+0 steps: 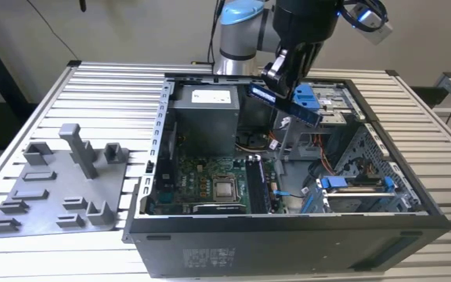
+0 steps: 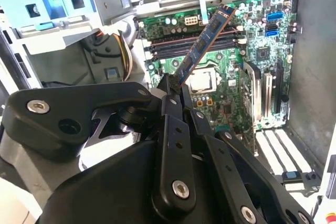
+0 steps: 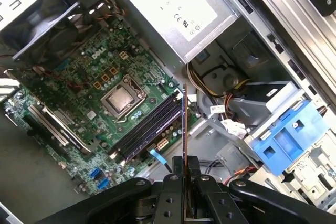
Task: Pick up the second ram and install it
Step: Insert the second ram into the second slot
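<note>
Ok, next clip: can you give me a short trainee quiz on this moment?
1. True or false: the long, thin dark memory stick is held in the air over the open black metal computer case, not seated in a slot.
2. What grips the stick? A) a person's hand B) the black claw C) nothing, it lies loose
3. Fill in: the grey plastic fixture plate lies to the exterior view's ____ of the case.
Key: 1 true; 2 B; 3 left.
</note>
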`<state>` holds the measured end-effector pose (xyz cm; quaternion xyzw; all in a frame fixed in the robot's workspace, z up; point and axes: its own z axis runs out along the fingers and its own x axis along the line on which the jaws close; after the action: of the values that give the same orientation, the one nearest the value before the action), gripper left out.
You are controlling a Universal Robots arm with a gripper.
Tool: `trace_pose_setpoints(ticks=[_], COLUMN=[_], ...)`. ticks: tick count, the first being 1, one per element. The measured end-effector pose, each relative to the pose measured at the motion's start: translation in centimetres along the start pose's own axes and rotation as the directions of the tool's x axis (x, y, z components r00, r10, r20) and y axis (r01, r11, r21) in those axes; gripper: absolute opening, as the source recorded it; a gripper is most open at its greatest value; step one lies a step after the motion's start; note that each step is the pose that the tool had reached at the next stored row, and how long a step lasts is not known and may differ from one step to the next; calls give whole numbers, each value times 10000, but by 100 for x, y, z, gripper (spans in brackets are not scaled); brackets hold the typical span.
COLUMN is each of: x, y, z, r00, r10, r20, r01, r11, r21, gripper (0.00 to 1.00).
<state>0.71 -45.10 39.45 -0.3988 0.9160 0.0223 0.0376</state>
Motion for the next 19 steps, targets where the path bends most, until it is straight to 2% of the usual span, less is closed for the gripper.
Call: trace_pose_setpoints(ticks=[6,15,19], x=[16,49,53], y=[-17,-46,-50], z=[13,28,38], r00=[9999,9984,9956], r10=[26,534,926], r20=[-164,-173,-170], r01=[-28,-535,-926], r11=[9999,9985,9957], r21=[-118,-63,-25], gripper=[14,14,14])
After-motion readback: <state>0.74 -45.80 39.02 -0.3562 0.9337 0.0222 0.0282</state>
